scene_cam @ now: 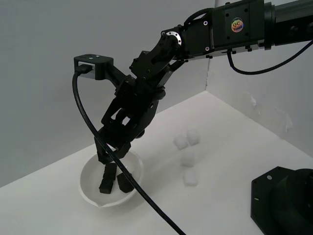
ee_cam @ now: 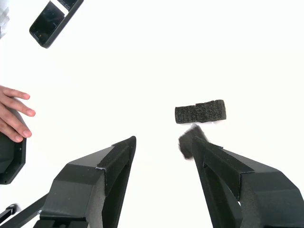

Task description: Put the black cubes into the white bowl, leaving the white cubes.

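Exterior view: the ALOHA arm reaches down from the 2 o'clock corner, its gripper (scene_cam: 113,155) poised over the white bowl (scene_cam: 88,188), which sits on the white table (scene_cam: 230,147) at about 7 o'clock. The jaws stand wide apart and hold nothing. Black cubes (scene_cam: 106,185) lie inside the bowl directly beneath the fingertips: two are clear, and a third dark piece sits just above them, close to one fingertip; whether it touches cannot be told. Four white cubes (scene_cam: 188,159) rest on the table at 3 o'clock of the bowl, well apart from it, in a loose cluster. A black cable (scene_cam: 85,120) loops from the wrist camera mount (scene_cam: 94,64) across the bowl. A black base (scene_cam: 283,200) occupies the 5 o'clock corner.

Wrist view: the gripper (ee_cam: 164,147) shows both fingers spread with open white surface between them. Two black cubes (ee_cam: 200,111), end to end, lie just beyond the finger nearer them, and a blurred dark piece (ee_cam: 188,138) sits against that fingertip. A human hand (ee_cam: 12,114) and a dark phone-like device (ee_cam: 50,21) appear at the frame's edge.
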